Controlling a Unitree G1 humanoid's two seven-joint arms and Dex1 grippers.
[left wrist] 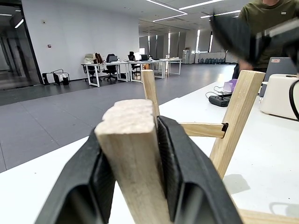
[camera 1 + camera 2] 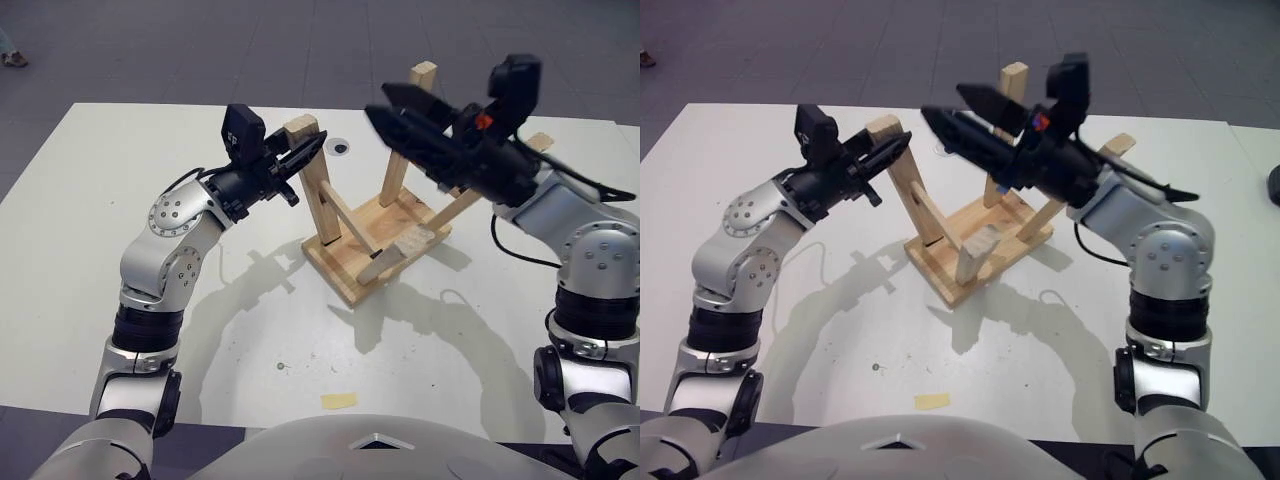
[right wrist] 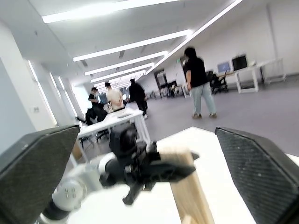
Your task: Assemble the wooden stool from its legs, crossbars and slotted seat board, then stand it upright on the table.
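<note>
From the head camera, the stool (image 2: 375, 240) sits upside down near the middle of the white table (image 2: 120, 150), its seat board (image 2: 345, 275) flat on the tabletop and its legs pointing up. The left gripper (image 2: 308, 165) is clamped on the upper end of the stool's near-left leg (image 2: 318, 205), one finger on each side of the wood. The right gripper (image 2: 376, 99) hangs above the stool with its jaws spread wide, holding nothing, close to the tall rear leg (image 2: 412, 120). A slanted crossbar (image 2: 350, 222) runs down from the held leg toward the seat board. A small yellow scrap (image 2: 338, 401) lies near the table's front edge, and a dark round fitting (image 2: 340, 147) sits in the tabletop behind the stool.

In the left wrist view, the black fingers (image 1: 184, 172) of the left gripper (image 1: 131, 130) press against both sides of the near-left leg's pale end (image 1: 133, 158). Beyond it, a crossbar (image 1: 201, 129) joins another upright leg (image 1: 238, 116).

In the right wrist view, the right gripper (image 3: 147, 130) shows its fingers (image 3: 257, 172) far apart. Between them, farther off, stand the held leg's top (image 3: 187, 191) and the left gripper (image 3: 154, 170) gripping it.
</note>
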